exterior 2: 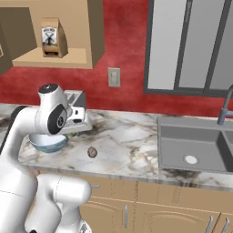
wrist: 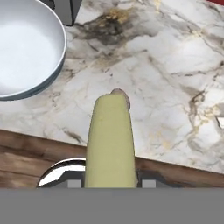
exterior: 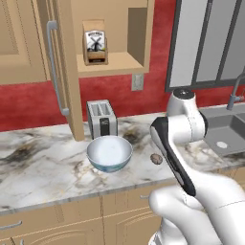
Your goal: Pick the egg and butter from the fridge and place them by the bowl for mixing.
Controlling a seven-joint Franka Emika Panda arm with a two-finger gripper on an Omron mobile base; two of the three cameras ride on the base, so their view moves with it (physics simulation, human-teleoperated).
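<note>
Bright even rendered light, no clear source, soft faint shadows under the bowl [exterior: 109, 153] (barely any), no glare, slightly soft low-resolution edges throughout

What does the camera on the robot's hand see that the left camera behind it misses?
The hand view alone catches the butter, a pale-yellow block reaching out from the claw over the counter. The left base view alone has the toaster's whole front, the cabinet shelf with its paper bag, and the sink. Both share the bowl and the egg.
</note>
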